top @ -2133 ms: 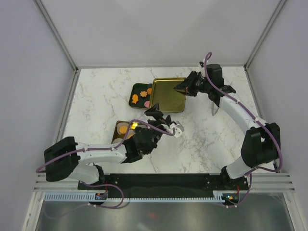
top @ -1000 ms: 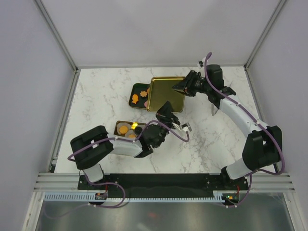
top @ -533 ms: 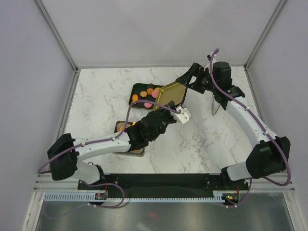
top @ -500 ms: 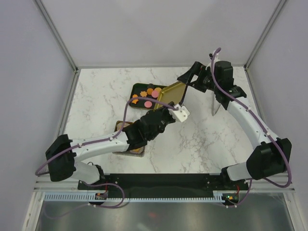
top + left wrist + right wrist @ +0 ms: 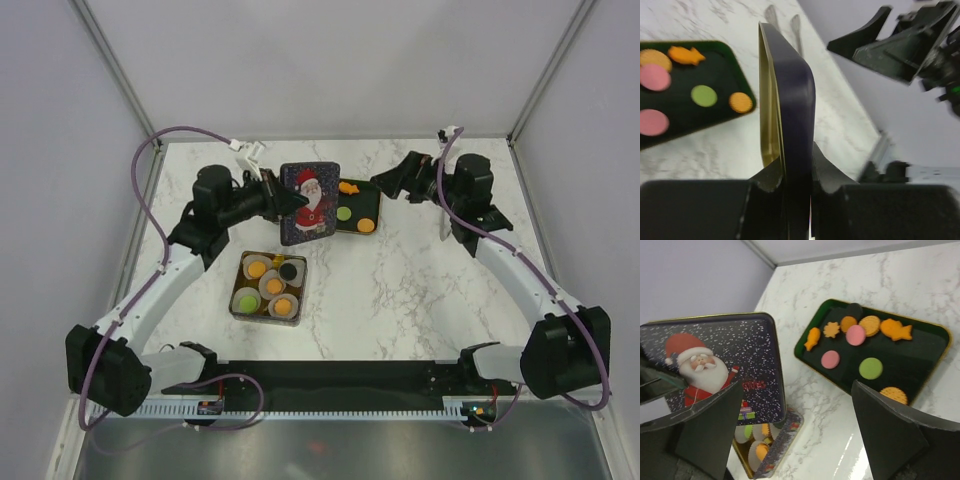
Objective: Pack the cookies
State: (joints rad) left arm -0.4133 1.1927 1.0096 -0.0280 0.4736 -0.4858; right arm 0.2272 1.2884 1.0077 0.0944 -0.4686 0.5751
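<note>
Several cookies, orange, pink (image 5: 856,335) and green (image 5: 870,368), lie on a dark tray (image 5: 360,203) (image 5: 920,360) at the back of the table. My left gripper (image 5: 276,198) (image 5: 795,172) is shut on the edge of a tin lid (image 5: 308,203) (image 5: 792,100) with a Santa picture (image 5: 715,365), holding it upright beside the tray's left end. My right gripper (image 5: 400,181) (image 5: 796,387) hangs open just right of the tray, nothing between its fingers. An open tin (image 5: 243,313) (image 5: 785,440) near the front holds white paper cups with orange and green cookies.
A metal utensil (image 5: 443,226) lies on the marble right of the tray. White walls close in the left, back and right sides. Both arm bases sit at the near edge.
The right gripper has let go of the lid and opened. The left arm has swung to the back left and now holds the lid upright with its Santa side showing; the tray's cookies are uncovered.
</note>
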